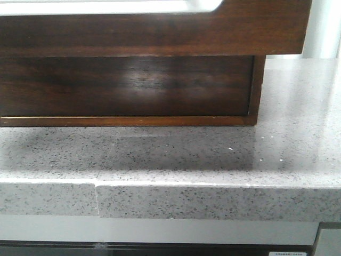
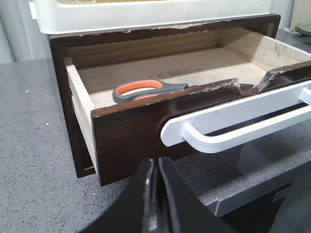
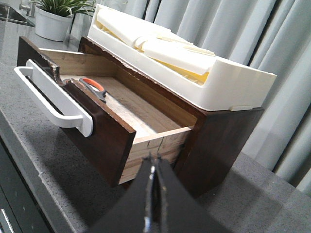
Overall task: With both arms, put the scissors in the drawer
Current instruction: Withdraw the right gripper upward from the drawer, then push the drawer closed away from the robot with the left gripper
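— Where are the scissors [image 2: 146, 89] right now?

— From my seat I see them lying flat inside the open drawer [image 2: 126, 131], on its pale wood floor, just behind the dark front panel. The grey handles with orange-lined loops sit toward one end of the drawer; the blades run along behind the front panel, and a jagged notch in the panel's top edge hides part of them. On the right wrist feed I catch only a bit of orange and grey behind the panel.

— And the drawer itself?

— It is pulled well out of the dark wooden chest [image 3: 218, 141]. A white bar handle [image 2: 233, 121] is fixed across its front. A white plastic tray [image 3: 194, 73] rests on top of the chest, holding cream-coloured pieces I can't identify.

— What are the grippers doing?

— The left gripper [image 2: 156, 194] hangs in front of the drawer face, below the handle, touching nothing; its black fingers are pressed together with nothing between them. The right gripper [image 3: 154, 194] sits off the drawer's side corner, fingers likewise closed and empty.

— Anything useful on the front camera?

— Not much. I get the dark front of the chest close up, standing on the speckled grey countertop [image 1: 213, 160]. Neither arm shows there. On the right wrist feed a potted plant [image 3: 60, 17] stands at the far end of the counter, with grey curtains [image 3: 272, 43] behind.
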`<state>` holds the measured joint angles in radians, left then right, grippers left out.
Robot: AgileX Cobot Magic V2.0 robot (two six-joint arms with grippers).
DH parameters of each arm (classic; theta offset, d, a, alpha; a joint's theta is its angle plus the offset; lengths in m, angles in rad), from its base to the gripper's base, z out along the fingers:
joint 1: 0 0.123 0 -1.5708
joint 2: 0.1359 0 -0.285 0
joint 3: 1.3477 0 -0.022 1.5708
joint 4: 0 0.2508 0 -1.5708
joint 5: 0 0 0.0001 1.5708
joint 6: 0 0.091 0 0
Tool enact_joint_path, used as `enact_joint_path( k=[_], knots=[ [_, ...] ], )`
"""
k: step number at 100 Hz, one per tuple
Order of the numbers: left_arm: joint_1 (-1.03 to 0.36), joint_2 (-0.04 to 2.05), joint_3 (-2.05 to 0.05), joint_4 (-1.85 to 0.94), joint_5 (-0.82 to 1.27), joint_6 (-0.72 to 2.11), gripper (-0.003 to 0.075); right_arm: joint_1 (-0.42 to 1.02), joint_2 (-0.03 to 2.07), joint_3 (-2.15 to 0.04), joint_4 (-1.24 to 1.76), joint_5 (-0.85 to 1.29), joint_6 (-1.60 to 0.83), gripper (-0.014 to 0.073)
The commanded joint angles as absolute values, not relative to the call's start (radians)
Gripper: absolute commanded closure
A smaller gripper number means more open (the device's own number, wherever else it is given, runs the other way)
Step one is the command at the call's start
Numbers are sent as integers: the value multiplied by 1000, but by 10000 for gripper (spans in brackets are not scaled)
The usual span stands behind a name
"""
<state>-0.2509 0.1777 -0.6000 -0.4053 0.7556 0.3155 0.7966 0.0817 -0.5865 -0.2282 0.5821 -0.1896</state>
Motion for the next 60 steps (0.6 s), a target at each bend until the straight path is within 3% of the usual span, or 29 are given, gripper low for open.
enact_joint_path(
  k=[1,45,60],
  knots=[
    [-259,191,-625,-437,677,307,740,797,93,-608,-250,498,-187,638],
    [-259,187,-589,-412,673,307,740,797,93,-608,-250,498,-187,638],
    [-259,140,-498,-292,469,325,740,797,93,-608,-250,498,-187,638]
  ],
)
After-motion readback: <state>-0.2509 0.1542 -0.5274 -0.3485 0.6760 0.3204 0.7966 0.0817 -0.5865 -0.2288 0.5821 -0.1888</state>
